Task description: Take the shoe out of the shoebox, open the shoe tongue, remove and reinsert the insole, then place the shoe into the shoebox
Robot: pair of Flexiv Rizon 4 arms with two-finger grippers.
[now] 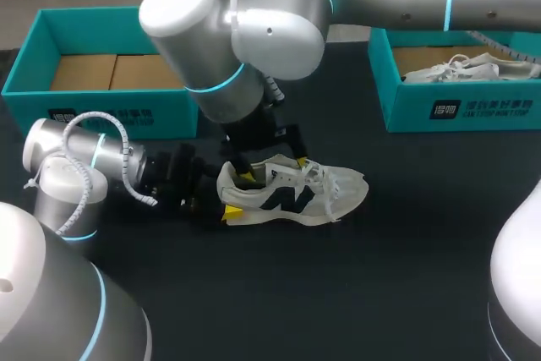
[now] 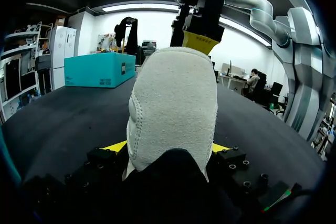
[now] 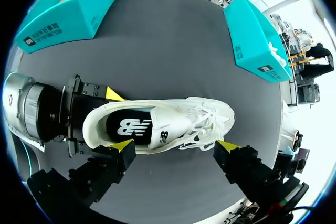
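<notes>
Likely light shoe, soft upper, stiffer heel; left jaws clamp heel; right jaws spread wide above, empty; insole floppy: pinch its rear edge.

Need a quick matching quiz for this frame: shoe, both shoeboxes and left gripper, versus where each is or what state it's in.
Things:
1. shoe
2. left shoebox
3. right shoebox
4. left gripper

States:
A. holds a second white shoe
B. clamped on the heel
C. standing on the black table
D. only brown cardboard shows inside

Pairs: 1-C, 2-D, 3-A, 4-B.
</notes>
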